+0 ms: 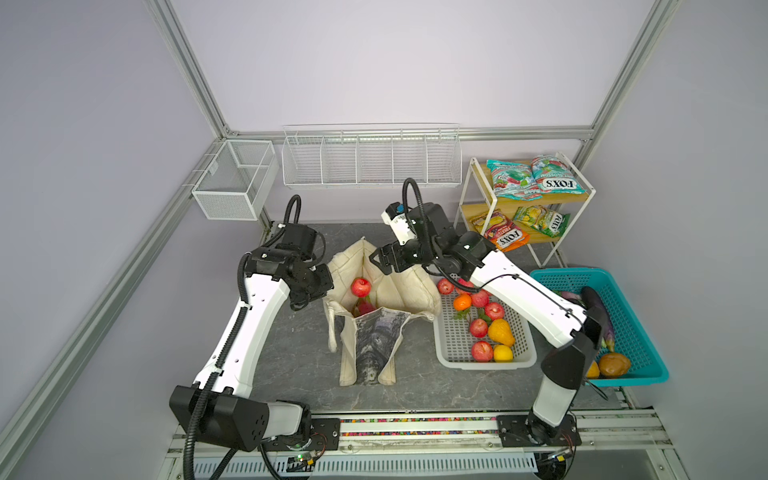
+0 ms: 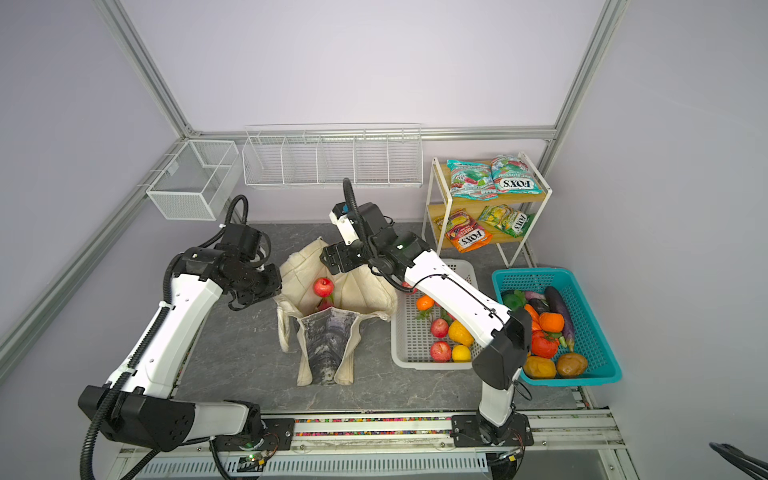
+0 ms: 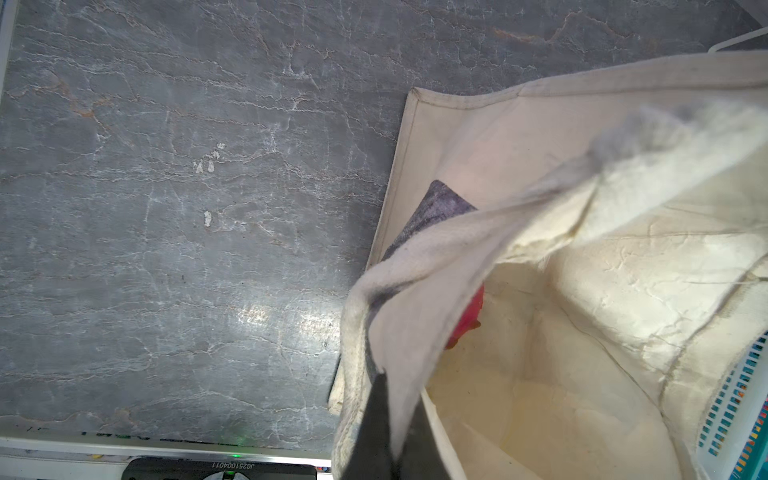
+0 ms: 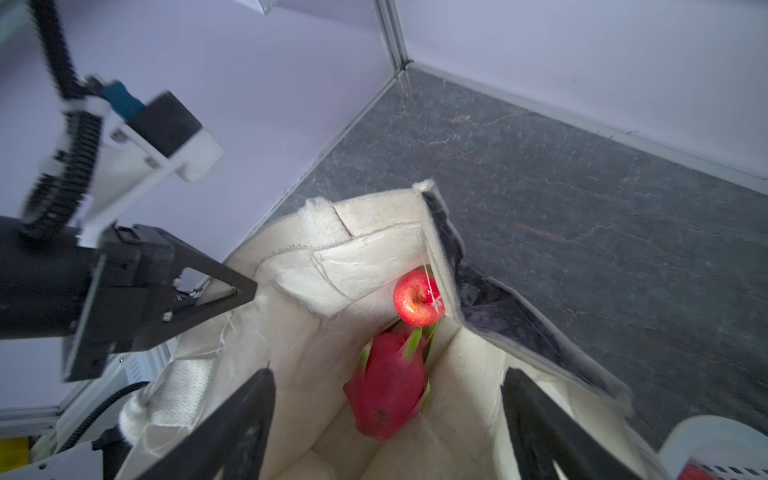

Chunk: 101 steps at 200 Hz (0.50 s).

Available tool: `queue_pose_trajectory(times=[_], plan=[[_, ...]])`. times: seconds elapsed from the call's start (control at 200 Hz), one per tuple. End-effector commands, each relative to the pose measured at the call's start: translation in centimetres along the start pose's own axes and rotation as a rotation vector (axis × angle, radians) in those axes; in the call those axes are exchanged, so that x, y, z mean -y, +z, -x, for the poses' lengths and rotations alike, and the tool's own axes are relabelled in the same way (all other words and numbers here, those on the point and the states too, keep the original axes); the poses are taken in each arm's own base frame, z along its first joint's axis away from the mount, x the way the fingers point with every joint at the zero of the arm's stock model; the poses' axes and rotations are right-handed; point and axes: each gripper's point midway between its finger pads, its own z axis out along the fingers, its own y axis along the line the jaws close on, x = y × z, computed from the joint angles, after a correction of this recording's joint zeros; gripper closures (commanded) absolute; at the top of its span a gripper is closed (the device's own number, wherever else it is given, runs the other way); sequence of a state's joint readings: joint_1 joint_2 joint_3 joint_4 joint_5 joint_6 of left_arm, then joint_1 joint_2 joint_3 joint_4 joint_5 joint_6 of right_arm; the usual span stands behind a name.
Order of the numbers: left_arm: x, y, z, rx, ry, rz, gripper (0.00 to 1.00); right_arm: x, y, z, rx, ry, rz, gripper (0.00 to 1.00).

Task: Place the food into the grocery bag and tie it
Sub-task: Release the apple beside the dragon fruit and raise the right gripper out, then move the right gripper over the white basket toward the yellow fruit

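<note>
grocery bag standing open mid-table beside the white basket; my right gripper hovering over its mouth, jaws spread wide, holding nothing; my left gripper pinching its rim, clamped tight; dragon fruit, then apple, lying inside

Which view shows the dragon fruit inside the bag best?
The right wrist view: the dragon fruit lies nearly whole in the grocery bag. Both top views catch only a pink sliver; the left wrist view, a red edge behind fabric.

Both top views look steeply down; both wrist views sit close over the grocery bag.
</note>
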<state>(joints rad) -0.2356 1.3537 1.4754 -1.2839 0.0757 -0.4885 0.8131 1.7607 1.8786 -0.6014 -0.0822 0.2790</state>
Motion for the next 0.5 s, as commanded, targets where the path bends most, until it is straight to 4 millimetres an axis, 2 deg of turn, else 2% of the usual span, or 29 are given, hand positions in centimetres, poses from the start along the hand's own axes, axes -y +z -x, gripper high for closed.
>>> queue_pose_trajectory(times=[0.0, 0.105, 0.21, 0.33, 0.5], plan=[[-0.2, -0.6, 0.5, 0.023, 0.017, 0.009, 1.0, 1.8, -3.7, 3.0, 0.175, 0.078, -0.077, 0.12], [-0.1, -0.6, 0.6, 0.026, 0.018, 0.008, 1.0, 4.9, -6.0, 2.8, 0.218, 0.14, -0.174, 0.12], [0.0, -0.4, 0.7, 0.023, 0.02, 0.007, 1.0, 8.1, -8.2, 1.3, 0.218, 0.174, -0.283, 0.12], [0.0, -0.2, 0.7, 0.021, 0.021, 0.009, 1.0, 11.9, -10.3, -2.4, 0.156, 0.202, -0.45, 0.12], [0.0, 0.0, 0.7, 0.014, 0.022, 0.009, 1.0, 15.5, -12.5, -8.3, 0.058, 0.258, -0.606, 0.08]])
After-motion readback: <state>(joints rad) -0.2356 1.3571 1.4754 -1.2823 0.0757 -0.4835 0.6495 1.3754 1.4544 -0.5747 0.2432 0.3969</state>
